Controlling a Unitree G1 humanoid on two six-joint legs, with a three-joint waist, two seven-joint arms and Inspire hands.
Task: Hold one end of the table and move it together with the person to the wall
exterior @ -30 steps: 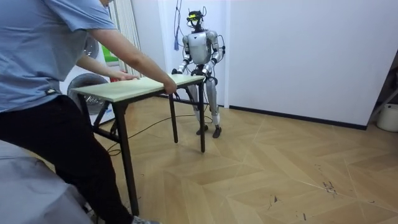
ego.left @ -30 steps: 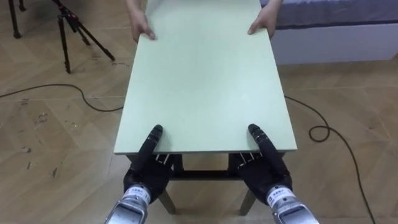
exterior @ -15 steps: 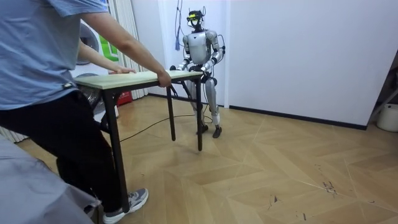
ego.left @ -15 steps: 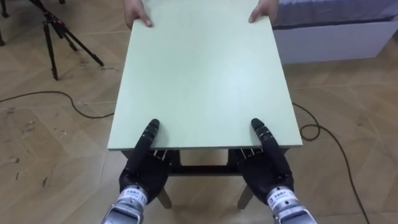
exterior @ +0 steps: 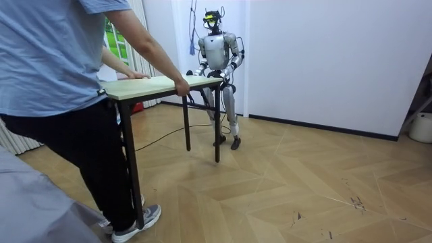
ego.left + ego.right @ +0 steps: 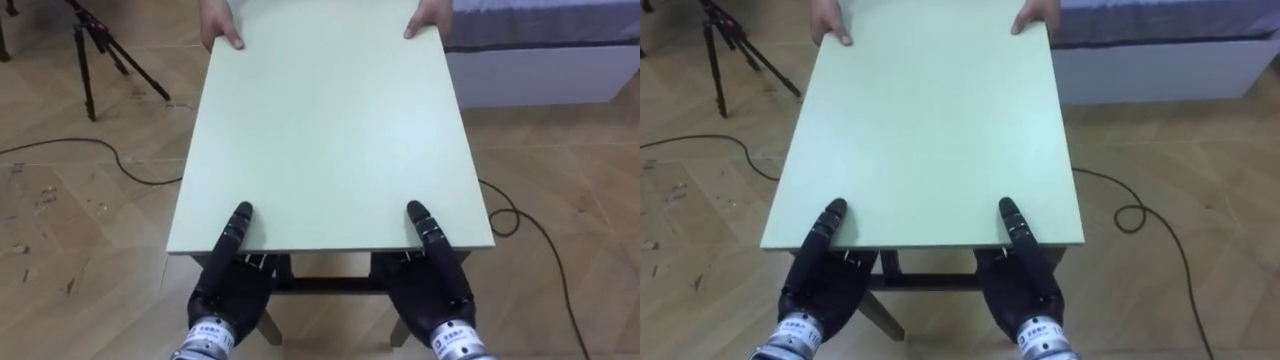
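Left hand (image 6: pixel 228 285) and right hand (image 6: pixel 436 285) clamped on near edge of table (image 6: pixel 330 130): thumbs on top, fingers under. Table sits between me and person (image 5: pixel 61 101), who grips the far edge.

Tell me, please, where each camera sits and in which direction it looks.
Left eye view: on the robot's head, looking down along the table; its left hand and right hand clamp the near edge, a person's hands the far one.
Right eye view: same head, slightly to the right, same scene.
Room view: in the room, close by the person, facing the whole robot at the table's far end.
All share the table.
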